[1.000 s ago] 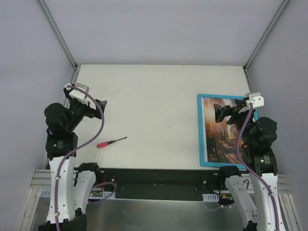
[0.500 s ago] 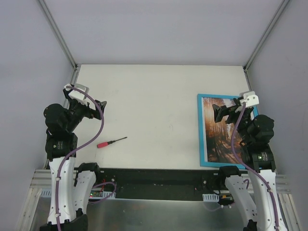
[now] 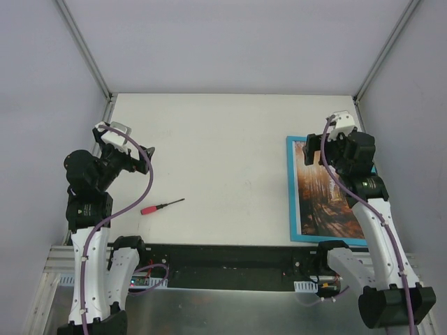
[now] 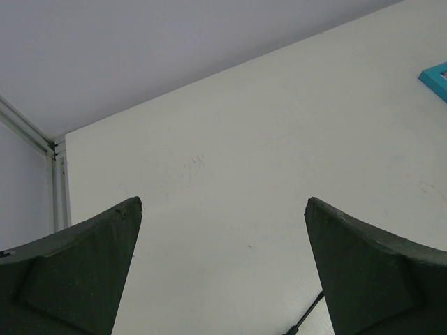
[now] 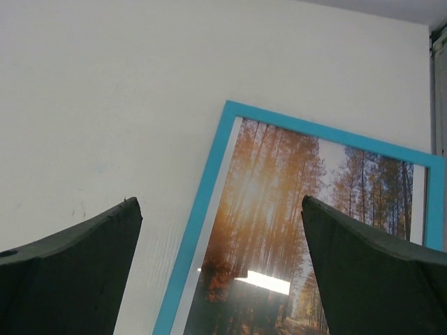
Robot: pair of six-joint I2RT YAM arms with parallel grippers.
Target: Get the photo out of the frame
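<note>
The top view looks down from above and behind over the whole worktop [image 3: 230, 139], while both wrist views skim it low and close, each catching the frame [image 5: 200, 209] toward its right.

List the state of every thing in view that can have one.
photo: inside the frame, face up.
frame: lying flat, turquoise front up.
screwdriver: lying loose, apart from both grippers.
left gripper: open, empty.
right gripper: open, empty, over the frame's far left corner.
</note>
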